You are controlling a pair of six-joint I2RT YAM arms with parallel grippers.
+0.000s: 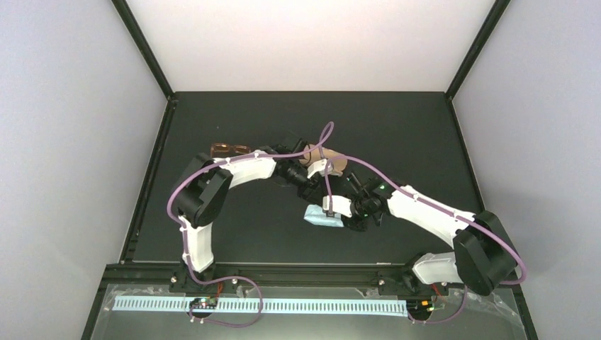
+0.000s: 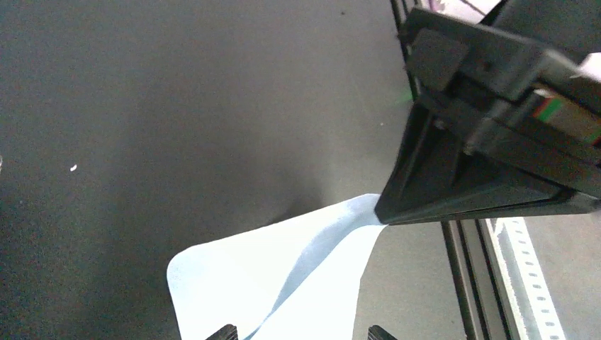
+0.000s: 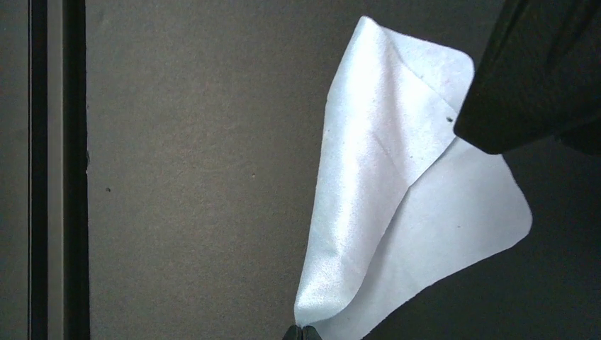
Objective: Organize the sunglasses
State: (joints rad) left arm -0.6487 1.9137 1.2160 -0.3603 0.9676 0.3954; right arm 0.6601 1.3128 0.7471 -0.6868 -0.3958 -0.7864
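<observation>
The sunglasses (image 1: 230,149), reddish-brown, lie on the black table behind my left arm, away from both grippers. A light-blue cloth (image 1: 320,217) lies at the table's middle. My right gripper (image 3: 301,333) is shut on one corner of the cloth (image 3: 397,184) and lifts that corner into a fold. It also shows in the left wrist view (image 2: 489,163), pinching the cloth (image 2: 241,276). My left gripper (image 2: 301,334) is open just above the cloth, its tips set wide apart. In the top view both grippers, left (image 1: 334,217) and right (image 1: 353,222), meet over the cloth.
The brown case (image 1: 334,162) lies behind the two wrists, partly hidden by the left arm and its purple cable. The table's black rail (image 3: 49,170) and the near edge rail (image 2: 468,276) run close to the cloth.
</observation>
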